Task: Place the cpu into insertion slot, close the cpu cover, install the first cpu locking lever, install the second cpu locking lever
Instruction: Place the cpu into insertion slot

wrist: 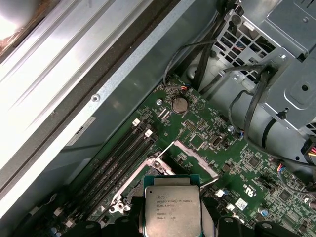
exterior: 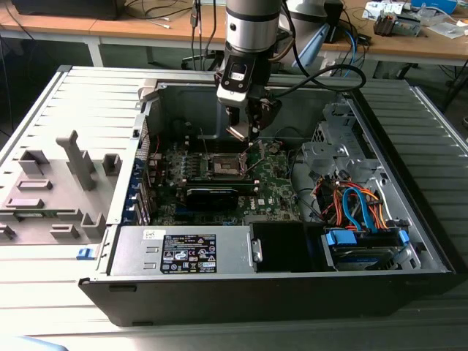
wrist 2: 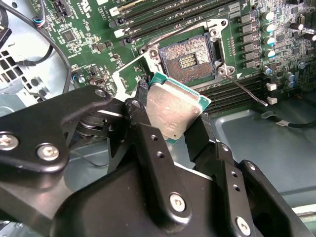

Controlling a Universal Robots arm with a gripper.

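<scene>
Silvery cpu (wrist 2: 173, 111) held in the claw (wrist 2: 170, 118) over the green board (wrist 2: 89, 29).
Black fingers (wrist 2: 148, 138) pinch its opposite edges; it hangs tilted, just beside the slot (wrist 2: 190, 59), apart from it, the slot's dark centre lying bare.

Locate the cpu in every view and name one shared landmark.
Exterior view: cpu at the gripper tips, above the open insertion slot.
Second wrist view: cpu clamped between black fingers, beside the slot.
First wrist view: cpu, silvery top facing the camera.
Shared landmark: memory slots beside the insertion slot.
</scene>
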